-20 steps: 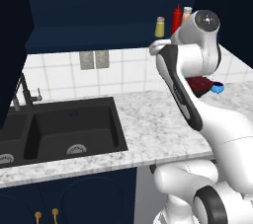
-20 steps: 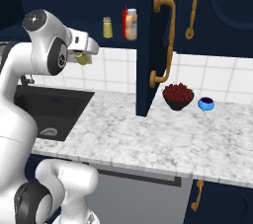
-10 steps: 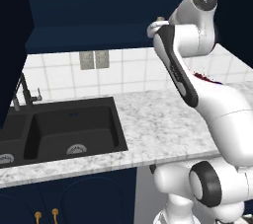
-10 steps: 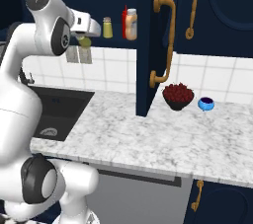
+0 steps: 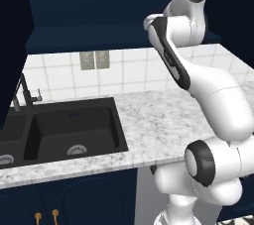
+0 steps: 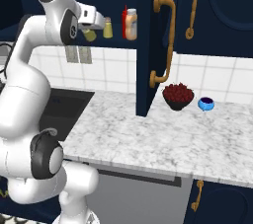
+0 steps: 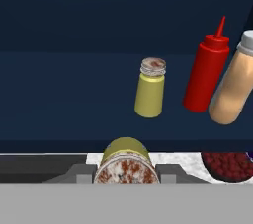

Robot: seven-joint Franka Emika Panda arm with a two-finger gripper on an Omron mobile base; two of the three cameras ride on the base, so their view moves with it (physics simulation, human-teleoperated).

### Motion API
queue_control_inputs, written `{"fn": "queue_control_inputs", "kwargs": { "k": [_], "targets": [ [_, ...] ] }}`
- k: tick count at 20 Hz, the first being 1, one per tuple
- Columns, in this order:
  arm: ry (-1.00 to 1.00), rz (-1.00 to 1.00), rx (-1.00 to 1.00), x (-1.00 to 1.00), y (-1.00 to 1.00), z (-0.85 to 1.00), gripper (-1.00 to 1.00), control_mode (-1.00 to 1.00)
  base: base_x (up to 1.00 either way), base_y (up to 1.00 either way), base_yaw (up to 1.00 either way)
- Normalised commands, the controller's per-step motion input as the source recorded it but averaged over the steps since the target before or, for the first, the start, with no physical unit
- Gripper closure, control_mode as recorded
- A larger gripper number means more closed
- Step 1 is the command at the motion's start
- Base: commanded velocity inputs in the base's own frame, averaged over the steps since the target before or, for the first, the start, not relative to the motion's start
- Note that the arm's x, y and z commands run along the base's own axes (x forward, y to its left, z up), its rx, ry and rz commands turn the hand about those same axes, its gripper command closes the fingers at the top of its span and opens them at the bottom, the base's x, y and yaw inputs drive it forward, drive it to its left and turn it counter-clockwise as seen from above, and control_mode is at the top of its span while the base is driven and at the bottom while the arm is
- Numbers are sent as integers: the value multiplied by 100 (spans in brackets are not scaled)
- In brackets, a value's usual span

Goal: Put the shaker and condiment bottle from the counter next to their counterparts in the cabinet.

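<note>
My gripper (image 7: 126,172) is shut on the small olive-yellow shaker (image 7: 125,161), whose speckled cap faces the hand camera. From the right base view, the gripper (image 6: 92,28) holds the shaker (image 6: 90,34) in the air just in front of the cabinet's shelf edge. On the navy cabinet shelf (image 7: 74,94) stands the twin shaker (image 7: 150,88), with the red squeeze bottle (image 7: 206,70) and the peach-tan condiment bottle (image 7: 232,82) to its right. The same three show as twin shaker (image 6: 107,28), red bottle (image 6: 124,19) and condiment bottle (image 6: 131,24). The marble counter (image 6: 148,134) lies far below.
An open navy cabinet door with a brass handle (image 6: 165,45) hangs right of the shelf. A dark bowl of red fruit (image 6: 178,95) and a small blue bowl (image 6: 206,103) sit on the counter. The black sink (image 5: 69,130) and faucet (image 5: 22,92) are to the left.
The arm has lifted the shaker up and right, from beside the wall tiles to the level of the cabinet shelf. The grip has stayed shut throughout.
</note>
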Motion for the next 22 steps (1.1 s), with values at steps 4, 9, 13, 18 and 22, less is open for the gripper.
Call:
{"fn": "queue_control_inputs", "kwargs": {
  "k": [4,9,13,18,22],
  "targets": [
    [-2,0,0,36,0,-3,100,-100,0,0,0],
    [0,-1,0,8,4,-14,100,-100,0,0,0],
    [0,0,0,0,17,-8,100,-100,0,0,0],
    [0,0,0,1,9,-3,100,-100,0,0,0],
    [0,0,0,17,0,-6,100,-100,0,0,0]
  ]
}}
